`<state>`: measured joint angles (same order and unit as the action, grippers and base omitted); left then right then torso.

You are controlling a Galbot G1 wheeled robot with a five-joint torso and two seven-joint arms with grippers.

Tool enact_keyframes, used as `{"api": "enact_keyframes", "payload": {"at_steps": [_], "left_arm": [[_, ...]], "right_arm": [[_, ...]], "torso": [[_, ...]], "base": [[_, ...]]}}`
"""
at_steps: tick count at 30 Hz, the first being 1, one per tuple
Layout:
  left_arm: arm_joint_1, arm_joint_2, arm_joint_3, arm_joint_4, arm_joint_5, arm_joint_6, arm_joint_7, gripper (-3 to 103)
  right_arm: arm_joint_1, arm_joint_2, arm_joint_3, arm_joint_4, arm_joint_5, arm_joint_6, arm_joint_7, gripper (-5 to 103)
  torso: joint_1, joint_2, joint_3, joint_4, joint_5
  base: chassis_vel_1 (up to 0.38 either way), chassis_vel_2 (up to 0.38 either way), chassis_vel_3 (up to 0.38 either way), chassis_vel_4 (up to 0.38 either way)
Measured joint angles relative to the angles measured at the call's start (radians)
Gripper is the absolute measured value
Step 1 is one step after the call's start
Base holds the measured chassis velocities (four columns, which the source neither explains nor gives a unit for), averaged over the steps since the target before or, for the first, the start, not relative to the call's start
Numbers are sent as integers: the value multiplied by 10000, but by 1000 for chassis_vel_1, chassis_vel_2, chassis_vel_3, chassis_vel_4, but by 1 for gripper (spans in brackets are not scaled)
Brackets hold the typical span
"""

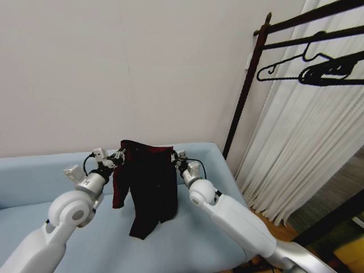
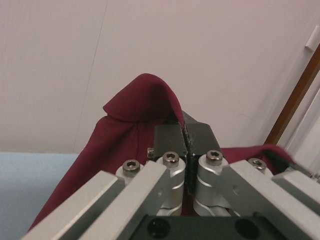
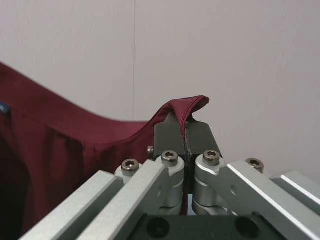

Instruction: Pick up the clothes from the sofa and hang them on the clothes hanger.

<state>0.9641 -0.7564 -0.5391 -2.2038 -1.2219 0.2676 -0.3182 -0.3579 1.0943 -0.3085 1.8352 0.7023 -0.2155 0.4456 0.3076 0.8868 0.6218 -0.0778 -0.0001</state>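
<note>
Dark-red garment (image 1: 149, 187) is up off the sofa (image 1: 34, 182), stretched between the two hands and draping down below them. Whether its lower end clears the light-blue cushion, I cannot tell. Left hand (image 1: 115, 157) is clenched on one top corner, and its wrist view shows the black pads pinched tight with a fold of cloth poking out above them. Right hand (image 1: 178, 157) is grasping the opposite top corner the same way, jaws closed on a peak of fabric. So the pickup looks done, and the step in hand reads as the carry toward the hanging. Dark wooden clothes rack (image 1: 244, 96) stands up and off beyond the right hand, well apart, with black hangers (image 1: 318, 71) hung on it high above both hands. Next move, I'd judge, calls for raising both hands and spreading them apart over the sofa. The top edge has to be held taut so the cloth neither sags nor slips from either pinch, then lined up with a hanger.
</note>
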Motion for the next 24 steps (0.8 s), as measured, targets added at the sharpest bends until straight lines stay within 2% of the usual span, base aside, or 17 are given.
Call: {"api": "enact_keyframes", "payload": {"at_steps": [4,8,11,12,15,24], "left_arm": [[-587,745,-82,95,-662,2,-65,0],[-903,1008,-101,110,-964,4,-128,0],[-2048,1766,-155,287,-1896,147,-290,0],[-2048,1766,-155,287,-1896,147,-290,0],[-2802,2329,-133,524,-2478,305,-286,0],[-3406,3056,-42,761,-3172,442,-271,0]], "right_arm": [[975,-266,15,348,621,-182,25,0],[1252,-351,15,455,853,-232,29,0],[2095,-846,-118,601,1620,-303,-207,0],[2095,-846,-118,601,1620,-303,-207,0],[2621,-1222,-208,516,1968,-303,-500,0],[3029,-1375,-135,647,2558,-376,-480,0]], "torso": [[0,0,0,0,0],[0,-1,0,0,0],[1,-1,0,-3,-2],[1,-1,0,-3,-2],[-1,0,0,-3,1],[-1,0,0,0,0]], "base": [[0,0,0,0],[0,0,0,0],[0,0,0,0],[0,0,0,0],[0,0,0,0],[0,0,0,0]]}}
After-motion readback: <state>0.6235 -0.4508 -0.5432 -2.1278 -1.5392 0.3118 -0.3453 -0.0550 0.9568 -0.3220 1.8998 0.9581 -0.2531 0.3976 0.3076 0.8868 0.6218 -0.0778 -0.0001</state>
